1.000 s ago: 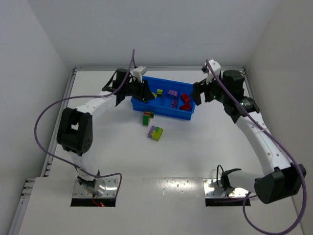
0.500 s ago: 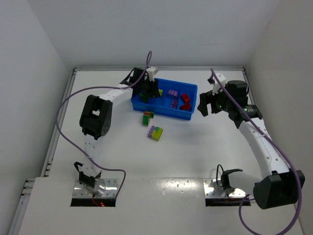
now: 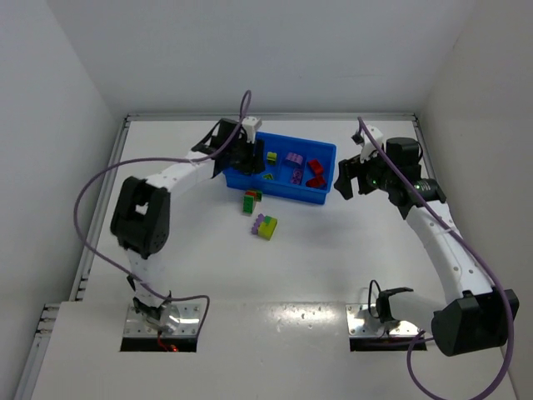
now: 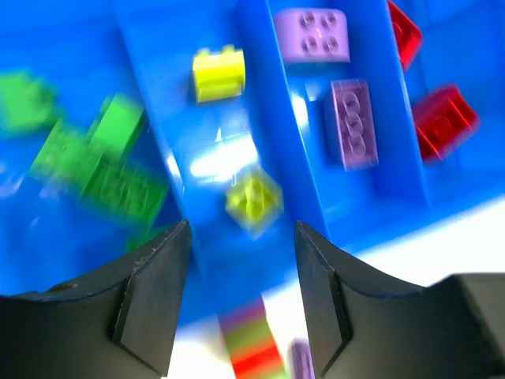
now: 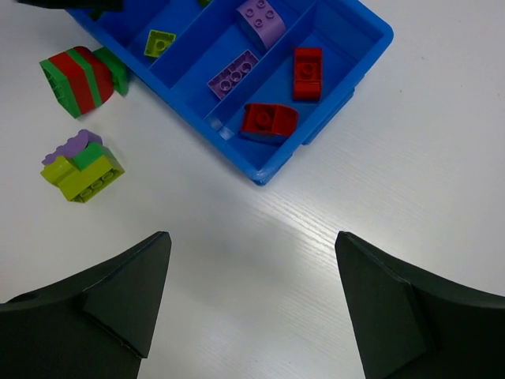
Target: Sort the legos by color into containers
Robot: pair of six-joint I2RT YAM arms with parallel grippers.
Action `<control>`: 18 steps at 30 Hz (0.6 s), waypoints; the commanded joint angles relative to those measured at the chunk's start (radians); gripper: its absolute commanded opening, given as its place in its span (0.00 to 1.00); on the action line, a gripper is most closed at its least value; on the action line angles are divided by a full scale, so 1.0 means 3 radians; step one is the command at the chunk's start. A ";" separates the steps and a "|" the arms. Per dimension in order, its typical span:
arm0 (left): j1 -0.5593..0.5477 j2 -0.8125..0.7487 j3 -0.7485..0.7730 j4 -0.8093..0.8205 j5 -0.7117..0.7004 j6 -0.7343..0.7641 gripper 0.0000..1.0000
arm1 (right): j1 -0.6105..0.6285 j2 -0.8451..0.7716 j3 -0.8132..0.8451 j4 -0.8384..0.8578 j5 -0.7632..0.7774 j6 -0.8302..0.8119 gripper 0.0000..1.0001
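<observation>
Lift left gripper (image 4: 241, 237), half-open and empty, straight up from over yellow brick (image 4: 254, 199) in tray (image 3: 287, 193); right gripper (image 5: 251, 245) wide, empty.

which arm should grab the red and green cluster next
Probably left: the left gripper hangs open over the tray, nearest the red-green cluster; the right gripper is farther off.

Left tool (image 4: 241, 233) far forward, pointing down, jaws apart, empty. Right tool (image 5: 252, 237) far forward, jaws wide, empty.
</observation>
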 commanded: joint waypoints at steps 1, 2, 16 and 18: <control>-0.0074 -0.0957 -0.0367 -0.0052 -0.0248 0.0027 0.61 | -0.0014 -0.0082 0.0026 0.0070 -0.0074 0.0016 0.86; -0.0120 -0.1121 -0.0469 -0.0114 -0.0365 0.0027 0.61 | -0.0014 -0.0083 0.0026 0.0070 -0.0074 0.0016 0.86; -0.0586 -0.1782 -0.1482 -0.0845 -0.1245 -0.0647 0.53 | -0.0014 -0.0113 0.0026 0.0101 -0.0104 0.0083 0.86; -0.0698 -0.1716 -0.1513 -0.0815 -0.1281 -0.0709 0.53 | -0.0014 -0.0113 0.0026 0.0101 -0.0074 0.0083 0.86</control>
